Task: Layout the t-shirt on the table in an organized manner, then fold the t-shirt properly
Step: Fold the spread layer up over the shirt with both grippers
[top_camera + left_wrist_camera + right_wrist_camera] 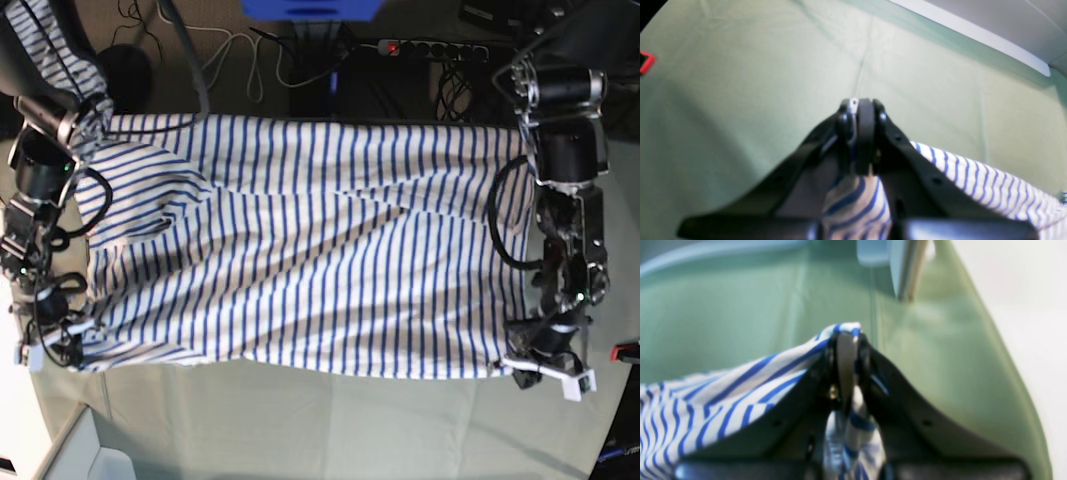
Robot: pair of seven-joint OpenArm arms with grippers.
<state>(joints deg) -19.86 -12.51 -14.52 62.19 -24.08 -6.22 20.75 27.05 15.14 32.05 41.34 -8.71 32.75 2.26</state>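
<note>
The white, blue-striped t-shirt (300, 240) is stretched wide between my two grippers over the pale green table (330, 425). At the right of the base view my left gripper (508, 366) is shut on one lower corner of the shirt. In the left wrist view its fingers (862, 110) are closed, with striped fabric (857, 203) pinched between them and trailing off right (990, 183). At the left my right gripper (72, 352) is shut on the other corner. Its wrist view shows cloth (706, 403) bunched at the closed tips (846, 338) above the table (723, 306).
A red object (626, 350) lies at the table's right edge, also in the left wrist view (646, 62). A white box corner (90, 458) sits at the bottom left. Cables and a power strip (425, 47) lie beyond the shirt's far side.
</note>
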